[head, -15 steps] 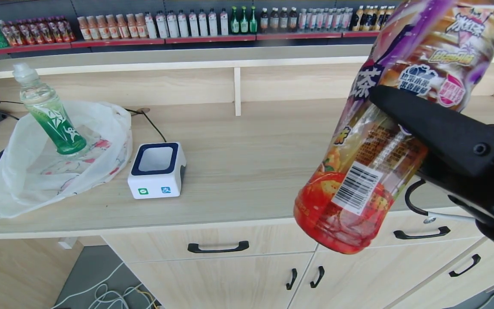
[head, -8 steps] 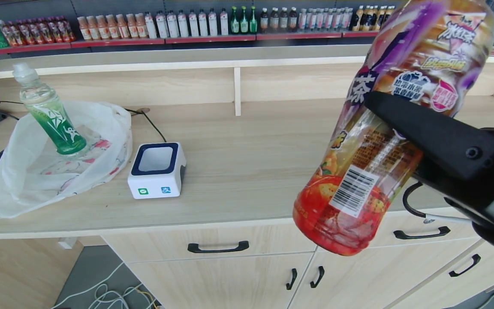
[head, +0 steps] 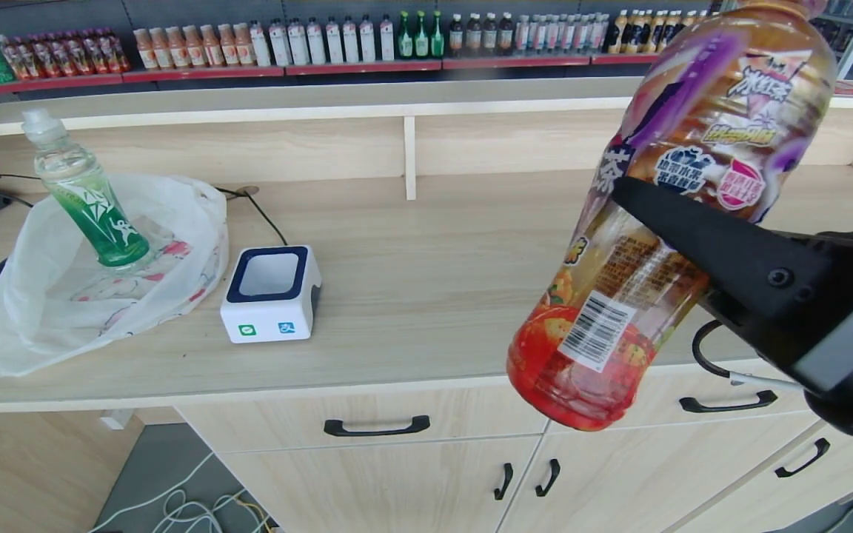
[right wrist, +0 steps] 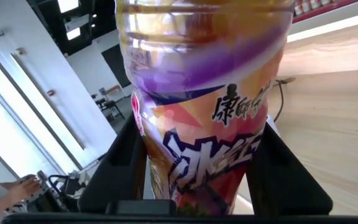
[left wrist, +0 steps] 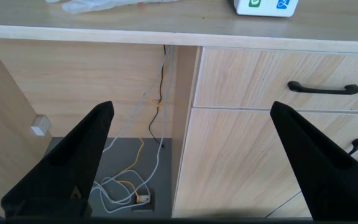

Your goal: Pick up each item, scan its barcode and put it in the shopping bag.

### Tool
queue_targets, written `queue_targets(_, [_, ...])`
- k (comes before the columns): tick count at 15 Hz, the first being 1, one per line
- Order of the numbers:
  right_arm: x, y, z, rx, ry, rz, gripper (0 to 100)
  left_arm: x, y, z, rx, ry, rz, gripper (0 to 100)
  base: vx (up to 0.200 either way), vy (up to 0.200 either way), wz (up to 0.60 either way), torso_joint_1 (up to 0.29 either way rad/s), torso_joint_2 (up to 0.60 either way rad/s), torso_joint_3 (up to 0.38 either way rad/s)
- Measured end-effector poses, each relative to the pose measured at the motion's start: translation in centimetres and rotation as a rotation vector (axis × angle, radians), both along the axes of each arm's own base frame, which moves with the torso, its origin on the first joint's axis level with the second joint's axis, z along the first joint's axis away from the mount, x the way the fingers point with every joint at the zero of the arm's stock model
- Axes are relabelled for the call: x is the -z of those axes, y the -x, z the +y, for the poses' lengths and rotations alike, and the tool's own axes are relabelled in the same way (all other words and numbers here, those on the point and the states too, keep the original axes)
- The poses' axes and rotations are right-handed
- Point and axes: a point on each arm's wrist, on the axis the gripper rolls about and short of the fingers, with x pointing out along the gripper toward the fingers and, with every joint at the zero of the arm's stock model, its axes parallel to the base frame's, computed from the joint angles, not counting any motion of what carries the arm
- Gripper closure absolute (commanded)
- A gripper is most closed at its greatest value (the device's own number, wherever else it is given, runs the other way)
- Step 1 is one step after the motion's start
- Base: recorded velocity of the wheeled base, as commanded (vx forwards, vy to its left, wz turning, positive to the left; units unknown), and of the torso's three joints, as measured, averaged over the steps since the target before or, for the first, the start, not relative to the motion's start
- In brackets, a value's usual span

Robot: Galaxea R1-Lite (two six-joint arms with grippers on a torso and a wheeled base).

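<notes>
The right pincer (head: 663, 222) is clamping a tea bottle (head: 700, 111) around its middle at the right of the frame, holding it tilted in the air, base toward the lower centre and neck toward the upper right corner. Its barcode is facing the camera near the base. The scanner (head: 271, 292) is sitting on the bench (head: 434, 281) at centre left, well apart from the bottle. The bag (head: 34, 311) is lying open at the left, just beside the scanner, and a green bottle (head: 86, 192) seems to be standing in it. The left pincer (left wrist: 191, 109) is hanging wide open and empty in front of the bench edge, facing the drawers (left wrist: 260, 81)
</notes>
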Motion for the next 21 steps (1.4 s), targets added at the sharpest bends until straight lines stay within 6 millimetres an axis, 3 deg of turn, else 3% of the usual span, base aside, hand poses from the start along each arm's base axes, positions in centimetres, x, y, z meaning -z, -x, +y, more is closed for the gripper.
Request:
queue_targets(10, [2.2,-4.6,3.1,0.531,0.226,-0.072,100,0.0,0.0,0.0,0.0,-0.001,0.0,0,0.0,0.0,0.0,0.0,0.0,0.0])
queue_targets(14, [2.0,-6.7,3.0,0.732,0.331,-0.144,100,0.0,0.0,0.0,0.0,0.001,0.0,0,0.0,0.0,0.0,0.0,0.0,0.0])
queue_targets(21, [1.3,-8.0,3.8,0.864,0.347,-0.154,100,0.0,0.0,0.0,-0.001,0.001,0.0,0,0.0,0.2,0.0,0.001,0.0,0.004])
